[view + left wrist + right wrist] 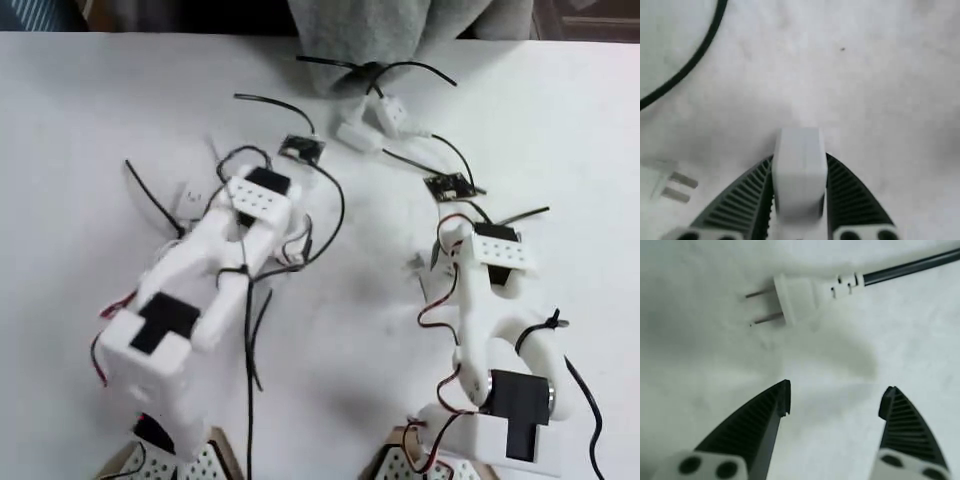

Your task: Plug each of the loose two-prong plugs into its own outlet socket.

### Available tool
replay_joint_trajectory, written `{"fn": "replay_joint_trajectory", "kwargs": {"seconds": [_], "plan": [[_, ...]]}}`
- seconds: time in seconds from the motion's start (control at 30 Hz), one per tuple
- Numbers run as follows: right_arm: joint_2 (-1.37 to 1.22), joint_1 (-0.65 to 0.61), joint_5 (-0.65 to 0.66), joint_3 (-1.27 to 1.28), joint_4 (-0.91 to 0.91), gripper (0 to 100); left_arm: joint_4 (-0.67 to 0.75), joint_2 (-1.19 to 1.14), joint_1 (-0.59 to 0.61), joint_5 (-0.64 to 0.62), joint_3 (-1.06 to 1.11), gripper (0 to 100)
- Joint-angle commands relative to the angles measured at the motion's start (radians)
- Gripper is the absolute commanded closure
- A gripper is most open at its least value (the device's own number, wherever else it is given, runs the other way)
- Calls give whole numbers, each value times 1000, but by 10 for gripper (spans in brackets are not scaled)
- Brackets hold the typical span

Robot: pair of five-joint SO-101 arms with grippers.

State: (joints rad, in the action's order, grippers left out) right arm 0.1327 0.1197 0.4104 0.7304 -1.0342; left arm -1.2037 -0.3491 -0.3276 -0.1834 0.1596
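high view: two white arms stand side by side on a white table, the left arm at about seven o'clock and the right arm at about five o'clock. loose black wires curl over the table around both of them. at twelve o'clock, just below a grey cloth, two white cord ends lie close together, with black cords running off them. a small white piece lies at nine o'clock of the left arm's front end.

in the left wrist view the left gripper is clamped on a white block, with a ribbed dark finger pressed against each side. i cannot tell whether the block is a socket or a plug body. just beside the gripper a loose plug lies flat on the table, apart from the fingers, its two prongs pointing toward them. a black cord crosses the table farther off.

in the right wrist view the right gripper is spread wide with nothing between its fingers. a white two-prong plug lies flat ahead of it, not touching, with bare table between. its black lead runs off from the back, and its prongs point sideways across the gripper's line.
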Motion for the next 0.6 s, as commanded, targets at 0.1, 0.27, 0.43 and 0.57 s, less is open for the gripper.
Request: {"fn": "replay_joint_trajectory", "kwargs": {"seconds": [0.1, 0.27, 0.43, 0.57], "plan": [[4, -5, -5, 2, -4, 713, -11, -53, -22, -29, -74, 976], [4, -5, -2, 2, -4, 713, -32, -61, -22, -63, -91, 836], [4, -5, -2, -2, -4, 713, -43, -27, -28, -83, -101, 790], [4, -5, -2, -2, -7, 713, -69, 47, -85, -84, -92, 790]]}}
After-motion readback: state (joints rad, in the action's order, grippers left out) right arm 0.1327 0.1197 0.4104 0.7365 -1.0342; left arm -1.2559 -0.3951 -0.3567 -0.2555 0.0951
